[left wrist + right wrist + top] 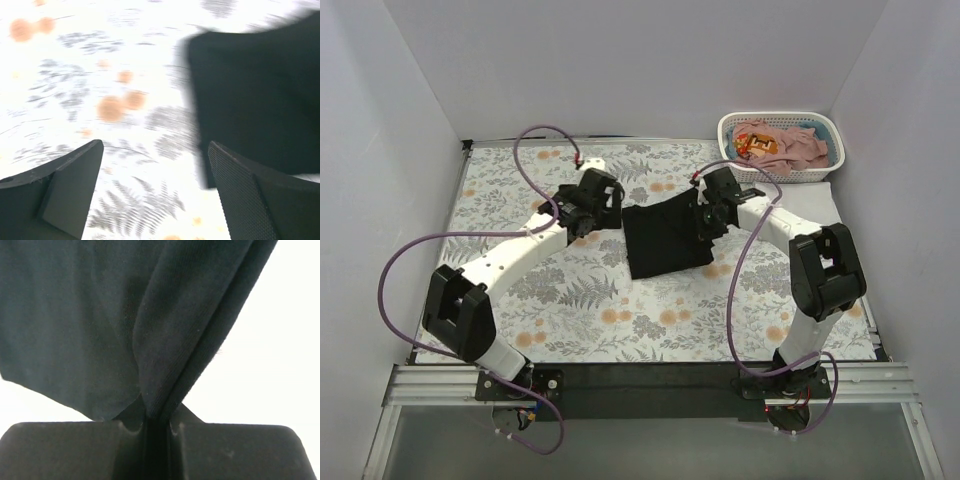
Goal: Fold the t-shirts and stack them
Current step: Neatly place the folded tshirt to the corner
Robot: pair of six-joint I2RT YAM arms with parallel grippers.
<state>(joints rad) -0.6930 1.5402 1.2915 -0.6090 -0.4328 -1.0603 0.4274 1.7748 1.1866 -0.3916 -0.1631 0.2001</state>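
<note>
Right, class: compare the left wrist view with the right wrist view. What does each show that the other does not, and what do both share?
Only the left wrist view: the floral-print cloth, blurred, and the left gripper open with nothing between its fingers. Only the right wrist view: the right gripper shut on a pinched fold of fabric. Both: the black t-shirt.
</note>
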